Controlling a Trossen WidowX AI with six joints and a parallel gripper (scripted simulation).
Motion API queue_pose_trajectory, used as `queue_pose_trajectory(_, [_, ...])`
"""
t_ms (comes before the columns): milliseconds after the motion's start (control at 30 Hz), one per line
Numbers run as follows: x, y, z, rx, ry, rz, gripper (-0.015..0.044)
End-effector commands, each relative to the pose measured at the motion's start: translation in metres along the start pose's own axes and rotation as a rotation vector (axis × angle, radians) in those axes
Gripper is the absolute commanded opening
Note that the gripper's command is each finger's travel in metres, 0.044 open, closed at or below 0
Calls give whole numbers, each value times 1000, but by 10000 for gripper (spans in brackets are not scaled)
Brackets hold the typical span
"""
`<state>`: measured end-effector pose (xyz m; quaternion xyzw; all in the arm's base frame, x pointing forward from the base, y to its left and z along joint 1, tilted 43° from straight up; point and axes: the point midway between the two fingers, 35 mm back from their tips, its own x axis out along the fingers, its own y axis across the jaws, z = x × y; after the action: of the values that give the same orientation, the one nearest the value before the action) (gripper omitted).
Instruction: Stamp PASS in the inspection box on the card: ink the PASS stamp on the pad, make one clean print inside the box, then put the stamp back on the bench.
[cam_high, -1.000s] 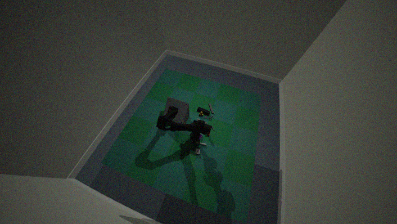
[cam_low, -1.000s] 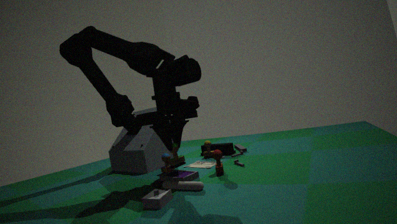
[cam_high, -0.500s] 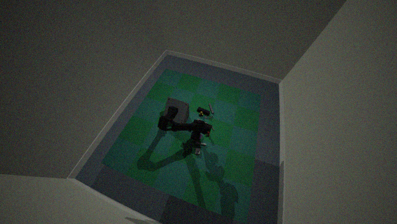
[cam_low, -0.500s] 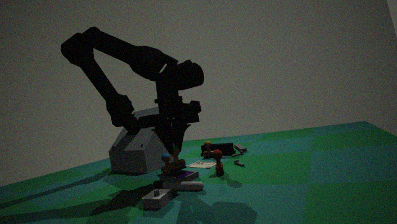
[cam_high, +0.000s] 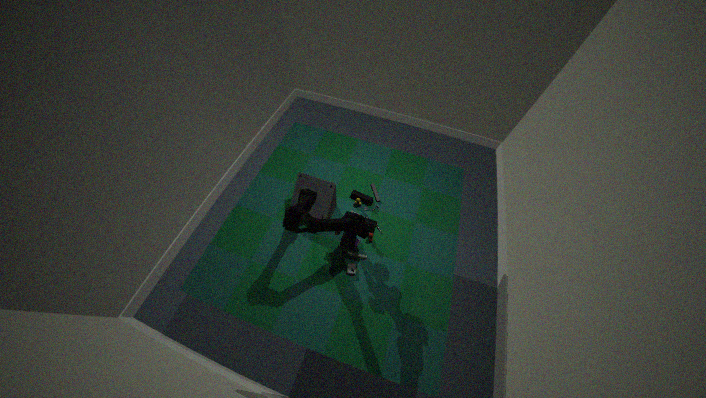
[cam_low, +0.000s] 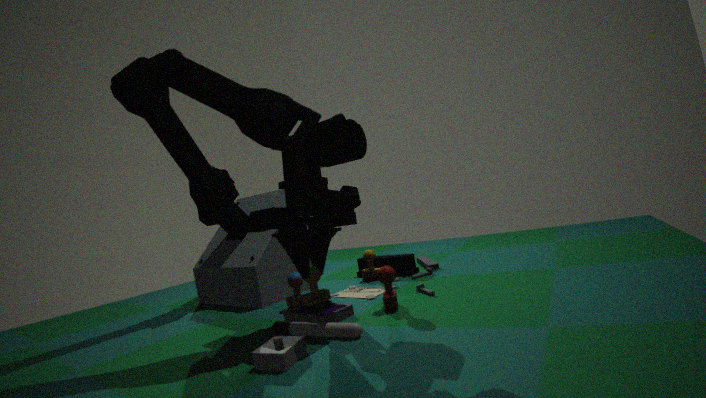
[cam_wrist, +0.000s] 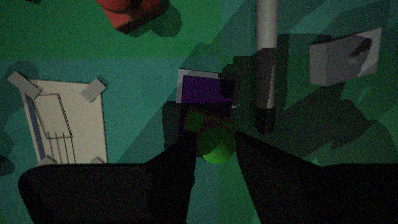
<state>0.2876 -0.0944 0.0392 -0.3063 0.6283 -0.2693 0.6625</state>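
Currently the hand (cam_low: 314, 274) (cam_wrist: 215, 137) is closed around the green-knobbed stamp (cam_low: 314, 285) (cam_wrist: 217, 150), directly over the ink pad (cam_low: 337, 312) (cam_wrist: 206, 90); whether stamp and pad touch, I cannot tell. The pad's purple surface shows partly beyond the stamp. Just beside the pad, in the exterior view, stands a blue-knobbed stamp (cam_low: 294, 284). A pale cylinder (cam_low: 342, 330) (cam_wrist: 267, 30) with a dark end lies near the pad, and past it sits a small light box (cam_low: 278, 354) (cam_wrist: 345, 59). Across the tabletop (cam_low: 590, 300), the card (cam_low: 361, 292) (cam_wrist: 87, 115) lies flat between the pad and a black block (cam_low: 395, 264), with a red-knobbed stamp (cam_low: 388, 290) (cam_wrist: 131, 12) upright near it.
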Motion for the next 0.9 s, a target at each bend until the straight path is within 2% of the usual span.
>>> queue_pose_trajectory(0, [1, 1, -2, 0, 3, -6, 0])
queue_pose_trajectory(867, [6, 1, -1, 0, 3, -6, 0])
